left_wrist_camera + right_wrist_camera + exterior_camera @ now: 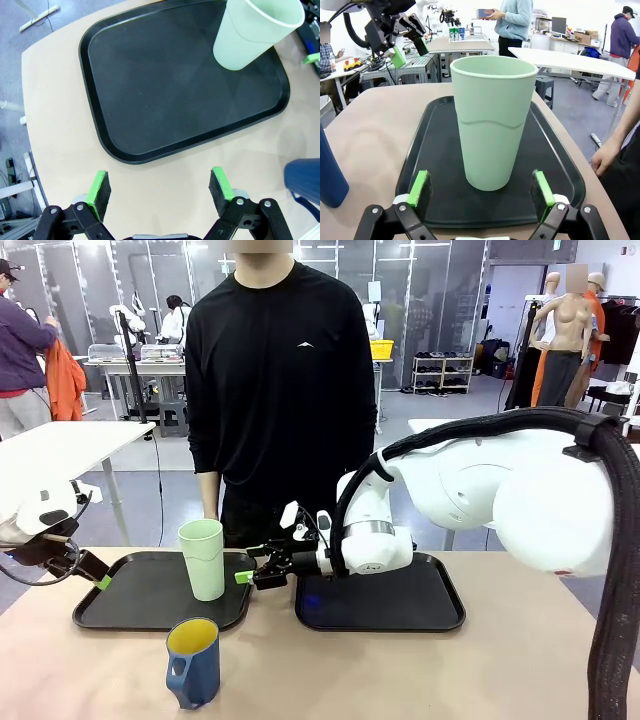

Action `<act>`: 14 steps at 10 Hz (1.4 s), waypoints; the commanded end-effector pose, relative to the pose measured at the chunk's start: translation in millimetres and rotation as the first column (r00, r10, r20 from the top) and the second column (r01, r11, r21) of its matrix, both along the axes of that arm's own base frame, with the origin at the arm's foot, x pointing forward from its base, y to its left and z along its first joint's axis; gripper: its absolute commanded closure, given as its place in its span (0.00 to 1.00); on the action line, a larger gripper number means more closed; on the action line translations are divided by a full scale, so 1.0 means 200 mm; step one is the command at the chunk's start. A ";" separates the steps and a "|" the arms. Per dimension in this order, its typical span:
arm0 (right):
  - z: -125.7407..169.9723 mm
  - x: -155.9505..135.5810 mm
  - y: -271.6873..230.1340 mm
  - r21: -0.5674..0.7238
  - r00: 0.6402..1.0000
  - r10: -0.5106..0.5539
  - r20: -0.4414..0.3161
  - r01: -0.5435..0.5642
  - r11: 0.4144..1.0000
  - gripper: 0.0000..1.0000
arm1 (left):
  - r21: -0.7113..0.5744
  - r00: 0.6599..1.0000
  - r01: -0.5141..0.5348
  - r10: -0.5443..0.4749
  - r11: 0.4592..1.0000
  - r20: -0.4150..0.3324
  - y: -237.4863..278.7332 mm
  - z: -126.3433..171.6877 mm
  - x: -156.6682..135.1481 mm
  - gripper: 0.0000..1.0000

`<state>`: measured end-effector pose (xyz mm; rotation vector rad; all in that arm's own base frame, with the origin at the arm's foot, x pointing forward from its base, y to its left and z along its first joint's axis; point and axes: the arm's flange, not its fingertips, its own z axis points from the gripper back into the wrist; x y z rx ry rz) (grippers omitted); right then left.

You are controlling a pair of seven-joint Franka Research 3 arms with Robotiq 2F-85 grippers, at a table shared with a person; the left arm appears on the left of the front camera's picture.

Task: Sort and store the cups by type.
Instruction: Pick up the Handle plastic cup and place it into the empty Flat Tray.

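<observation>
A tall pale green tumbler (203,558) stands upright on the right part of the left black tray (140,605). My right gripper (246,576) hovers just to its right, reaching across the middle. In the right wrist view this right gripper (481,189) is open, with the tumbler (492,120) close ahead of its green pads and untouched. A dark blue mug (193,662) with a yellow inside sits on the bare table in front of the tray. My left gripper (100,578) hangs open at the tray's left edge. The left wrist view shows the left gripper (160,187) empty above the table, short of the tray (165,85).
A second black tray (380,598) lies to the right under my right arm. A person in black stands at the far side, one hand (605,157) hanging by the table edge. The mug (305,182) sits to the right of the left gripper.
</observation>
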<state>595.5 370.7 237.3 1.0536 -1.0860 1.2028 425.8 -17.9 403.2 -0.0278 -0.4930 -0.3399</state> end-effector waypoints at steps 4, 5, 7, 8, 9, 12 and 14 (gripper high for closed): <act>0.00 0.01 0.00 0.001 1.000 0.002 -0.009 -0.002 1.000 0.00 | -0.004 1.000 0.000 0.000 1.000 -0.005 0.01 0.00 0.00 0.00; 0.00 0.01 0.00 0.001 1.000 0.002 -0.009 -0.002 1.000 0.00 | -0.004 1.000 0.000 0.000 1.000 -0.005 0.01 0.00 0.00 0.00; 0.07 -0.11 -0.05 -0.178 0.998 -0.041 0.055 0.050 0.983 0.00 | -0.004 1.000 0.000 0.000 1.000 -0.005 0.01 0.00 0.00 0.00; 0.19 -0.22 -0.15 -0.201 0.991 -0.086 0.106 0.106 0.974 0.00 | -0.004 1.000 0.000 0.000 1.000 -0.005 0.01 0.00 0.00 0.00; 0.29 -0.31 -0.26 -0.282 0.979 -0.134 0.150 0.173 0.944 0.00 | -0.004 1.000 0.000 0.000 1.000 -0.005 0.01 0.00 0.00 0.00; 0.50 -0.55 -0.53 -0.501 0.966 -0.199 0.165 0.256 0.827 0.00 | -0.004 1.000 0.000 0.000 1.000 -0.005 0.01 0.00 0.00 0.00; 0.62 -0.69 -0.71 -0.610 0.958 -0.246 0.150 0.285 0.740 0.00 | -0.004 1.000 0.000 0.000 1.000 -0.005 0.01 0.00 0.00 0.00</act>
